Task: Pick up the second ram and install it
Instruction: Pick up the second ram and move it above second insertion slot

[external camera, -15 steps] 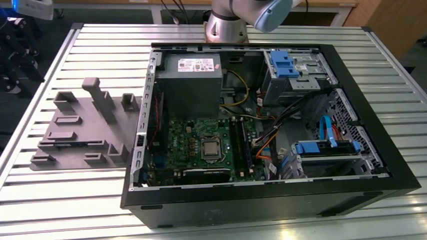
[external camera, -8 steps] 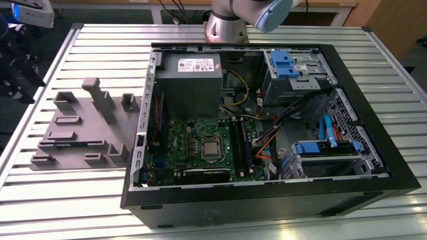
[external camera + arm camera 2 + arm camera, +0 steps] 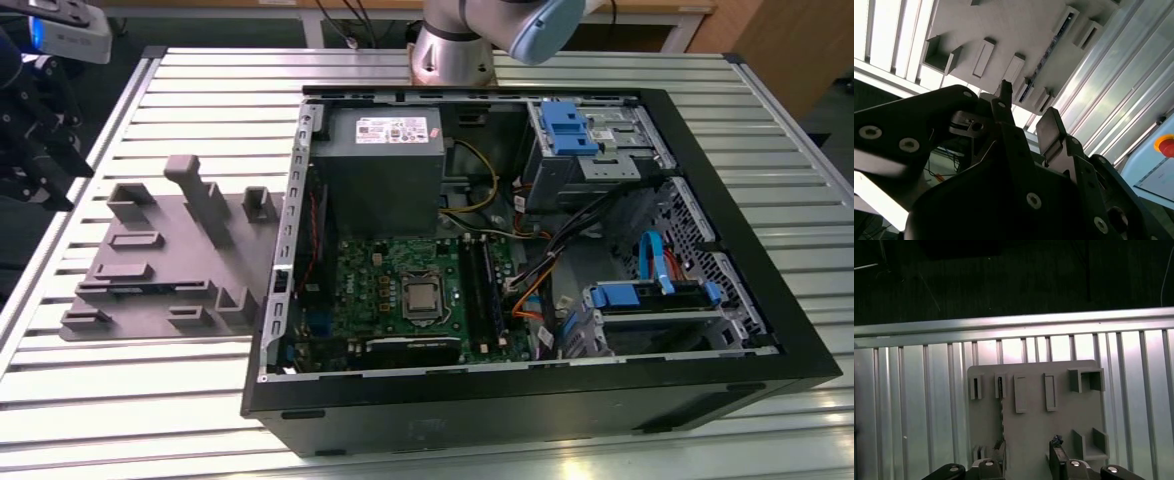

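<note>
This is a robotics lab or test workshop set up for computer assembly. A worktable [image 3: 200,90] of ribbed aluminium profiles carries a desktop computer case [image 3: 534,395] lying on its side with the panel off. Its green motherboard [image 3: 387,290], power supply [image 3: 380,165], drive cages and loose cables are laid bare. Beside it, on the exterior view's left, sits a grey plastic fixture tray [image 3: 134,270] with raised blocks and slots. A robot arm [image 3: 451,55] rises from the table's far edge, and in the first wrist view its black gripper [image 3: 1028,450], fingers apart, hangs over that tray. A red mushroom button [image 3: 1166,145] with a yellow collar shows in the second wrist view, and wooden furniture [image 3: 781,45] stands behind the table.
</note>
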Available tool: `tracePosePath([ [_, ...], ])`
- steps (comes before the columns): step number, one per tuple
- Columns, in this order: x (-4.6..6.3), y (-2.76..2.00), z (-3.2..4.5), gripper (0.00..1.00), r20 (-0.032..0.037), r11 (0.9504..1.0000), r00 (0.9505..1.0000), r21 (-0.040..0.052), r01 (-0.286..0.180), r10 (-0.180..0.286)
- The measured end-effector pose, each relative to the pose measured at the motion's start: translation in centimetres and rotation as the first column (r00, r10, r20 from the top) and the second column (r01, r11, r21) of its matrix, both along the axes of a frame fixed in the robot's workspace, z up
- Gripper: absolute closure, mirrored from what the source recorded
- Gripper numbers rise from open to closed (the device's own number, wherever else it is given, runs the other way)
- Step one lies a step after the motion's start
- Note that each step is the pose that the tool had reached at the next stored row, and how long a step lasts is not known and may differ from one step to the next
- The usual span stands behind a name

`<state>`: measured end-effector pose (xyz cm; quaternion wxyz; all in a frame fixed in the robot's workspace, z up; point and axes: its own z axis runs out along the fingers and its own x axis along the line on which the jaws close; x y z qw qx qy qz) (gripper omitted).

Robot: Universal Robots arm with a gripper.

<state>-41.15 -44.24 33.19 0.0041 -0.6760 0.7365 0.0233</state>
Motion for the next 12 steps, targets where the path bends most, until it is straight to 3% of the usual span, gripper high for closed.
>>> tracePosePath([
  [12, 0.0, 0.0, -0.29, 0.53, 0.0003, 1.0, 1.0, 0.0014, 0.0, 0.0],
])
